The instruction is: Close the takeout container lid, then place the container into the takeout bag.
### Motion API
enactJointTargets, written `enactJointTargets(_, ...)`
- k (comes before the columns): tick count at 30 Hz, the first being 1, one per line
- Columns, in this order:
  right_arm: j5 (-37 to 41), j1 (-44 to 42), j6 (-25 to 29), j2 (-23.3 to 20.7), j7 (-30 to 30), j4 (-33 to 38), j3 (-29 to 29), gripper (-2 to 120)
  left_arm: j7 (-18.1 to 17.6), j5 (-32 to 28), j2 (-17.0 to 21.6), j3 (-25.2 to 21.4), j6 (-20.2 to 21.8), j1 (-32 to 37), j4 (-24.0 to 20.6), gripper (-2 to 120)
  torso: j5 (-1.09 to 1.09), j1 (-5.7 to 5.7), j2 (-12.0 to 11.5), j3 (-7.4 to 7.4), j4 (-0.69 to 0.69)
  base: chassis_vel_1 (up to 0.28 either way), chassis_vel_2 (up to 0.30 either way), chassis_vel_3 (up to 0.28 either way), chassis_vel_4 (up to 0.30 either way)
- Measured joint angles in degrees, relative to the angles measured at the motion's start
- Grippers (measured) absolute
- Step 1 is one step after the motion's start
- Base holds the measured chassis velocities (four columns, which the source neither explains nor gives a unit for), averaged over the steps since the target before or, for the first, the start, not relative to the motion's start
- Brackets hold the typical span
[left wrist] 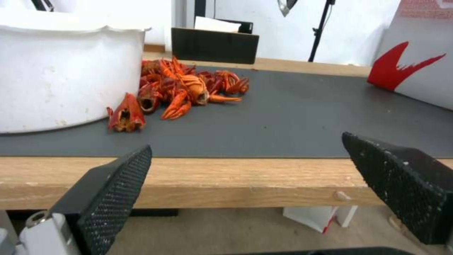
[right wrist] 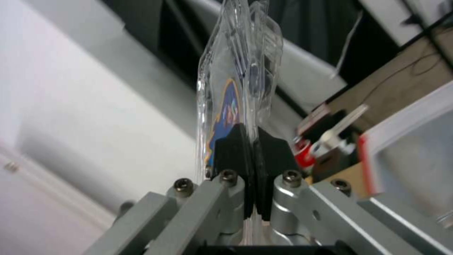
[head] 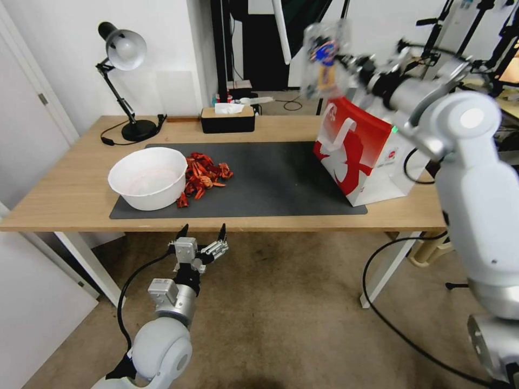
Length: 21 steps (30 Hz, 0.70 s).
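Note:
My right gripper [head: 346, 59] is raised above the table's right side, shut on the edge of the clear takeout container [head: 324, 56]. In the right wrist view the container [right wrist: 238, 81] stands on edge between the black fingertips [right wrist: 233, 148], its lid closed against the other half, a blue and orange patch showing through. The red and white takeout bag [head: 362, 156] stands open on the table below and slightly right of the container; its rim [right wrist: 401, 117] shows beside the gripper. My left gripper [head: 203, 240] is held open just in front of the table's front edge, nothing between its pads [left wrist: 118, 187].
A big white bowl [head: 148, 178] and a pile of red crayfish [head: 204, 175] sit on the dark mat [head: 281, 178]. A desk lamp [head: 124, 81] and a black tissue box [head: 227, 119] stand at the table's back. Tripods and cables crowd the far right.

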Motion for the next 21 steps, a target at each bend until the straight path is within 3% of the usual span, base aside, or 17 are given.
enactJointTargets(6, -4.26, 1.68, 0.05, -2.43, 1.65, -5.81, 1.26, 0, 0.04, -0.14, -0.17, 0.35, -0.04, -0.13, 0.12, 100, 0.02, 0.00, 0.00, 0.00, -0.02, 0.000, 0.000, 0.000, 0.000)
enactJointTargets(21, -5.35, 0.18, 0.29, -0.98, 7.66, -7.84, 1.23, 1, 0.14, -0.23, -0.82, 0.79, -0.21, 0.40, 0.27, 100, -0.01, 0.00, 0.00, 0.00, 0.01, 0.000, 0.000, 0.000, 0.000)
